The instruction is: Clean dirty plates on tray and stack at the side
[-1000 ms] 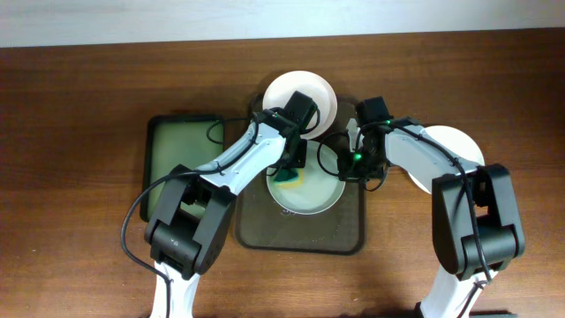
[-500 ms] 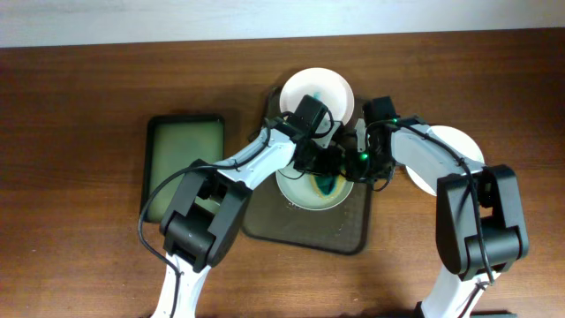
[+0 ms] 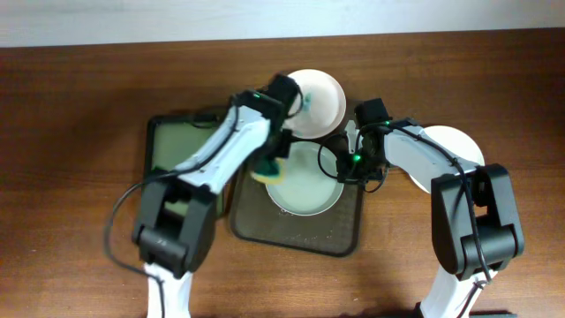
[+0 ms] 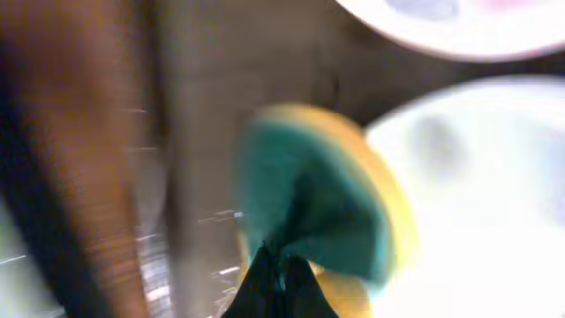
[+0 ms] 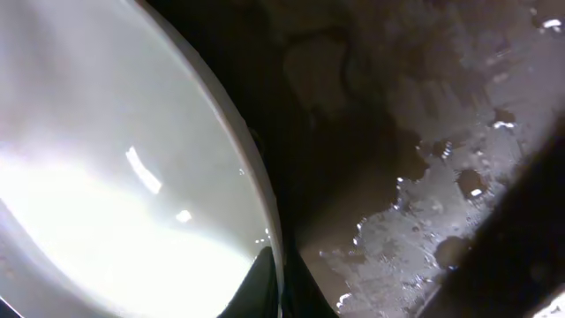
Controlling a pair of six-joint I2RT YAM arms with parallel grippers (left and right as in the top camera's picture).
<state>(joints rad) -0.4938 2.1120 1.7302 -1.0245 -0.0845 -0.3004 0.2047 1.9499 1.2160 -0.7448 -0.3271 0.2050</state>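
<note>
Since half a second ago the sponge (image 3: 267, 170) has swung from mid-plate out to the left rim, with the left end effector (image 3: 270, 162) clamped on it. The plate (image 3: 309, 193) sits on the tray (image 3: 340, 237), and the right end effector (image 3: 350, 164) is pinching its rim. Scrubbing's over, I'd say. One side plate (image 3: 452, 146) sits on the worktop (image 3: 71, 106), far right.

This is a robotics test station rather than a home kitchen. Two white arms (image 3: 221, 159) trailing loose black cables (image 3: 112, 234) reach in from the bottom edge over a bare dark-wood bench (image 3: 71, 106). A plain pale wall (image 3: 132, 22) runs along the top of the frame. The only kitchenware looks staged (a wet tray (image 3: 340, 231) at centre, white plates (image 3: 309, 190), a sponge (image 3: 267, 170), a green tray (image 3: 163, 150) at left).
</note>
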